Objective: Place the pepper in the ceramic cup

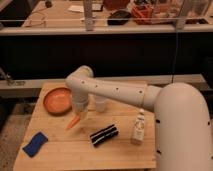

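Note:
The pepper (pixel 73 122) is a slender orange tapered piece that hangs tip-down and to the left from my gripper (pixel 79 114), a little above the wooden table (pixel 120 152). My gripper is shut on its upper end. The ceramic cup (pixel 101 104) is small and pale and stands upright just to the right of my gripper, partly behind my white arm (pixel 120 92). The pepper is left of the cup and lower than its rim.
An orange bowl (pixel 56 100) sits at the table's back left. A blue sponge (pixel 35 144) lies front left. A black-and-white striped packet (pixel 104 135) lies in the middle front. A white bottle (pixel 138 127) stands to the right.

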Controlling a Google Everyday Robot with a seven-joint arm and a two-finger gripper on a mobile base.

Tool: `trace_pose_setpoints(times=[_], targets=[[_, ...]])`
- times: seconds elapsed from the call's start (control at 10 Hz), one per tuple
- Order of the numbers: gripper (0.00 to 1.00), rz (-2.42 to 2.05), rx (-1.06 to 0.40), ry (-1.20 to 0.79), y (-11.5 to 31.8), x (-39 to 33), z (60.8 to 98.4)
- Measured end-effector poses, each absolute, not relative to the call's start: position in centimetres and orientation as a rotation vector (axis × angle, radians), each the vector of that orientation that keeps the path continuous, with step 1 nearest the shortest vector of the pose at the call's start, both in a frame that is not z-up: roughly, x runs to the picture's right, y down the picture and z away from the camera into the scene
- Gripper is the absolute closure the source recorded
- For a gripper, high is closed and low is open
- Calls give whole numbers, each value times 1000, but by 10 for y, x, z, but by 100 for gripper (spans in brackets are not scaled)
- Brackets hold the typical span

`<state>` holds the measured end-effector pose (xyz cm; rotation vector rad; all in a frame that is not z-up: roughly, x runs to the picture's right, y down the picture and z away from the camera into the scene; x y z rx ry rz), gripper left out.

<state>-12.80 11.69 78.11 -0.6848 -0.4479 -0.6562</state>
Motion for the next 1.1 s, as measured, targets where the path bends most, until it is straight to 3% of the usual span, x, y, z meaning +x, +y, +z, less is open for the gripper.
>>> trace_pose_setpoints(times=[0.4, 1.1], targets=[[100, -572, -669, -403, 79, -121, 778], [100, -442, -655, -344, 53, 7, 798]])
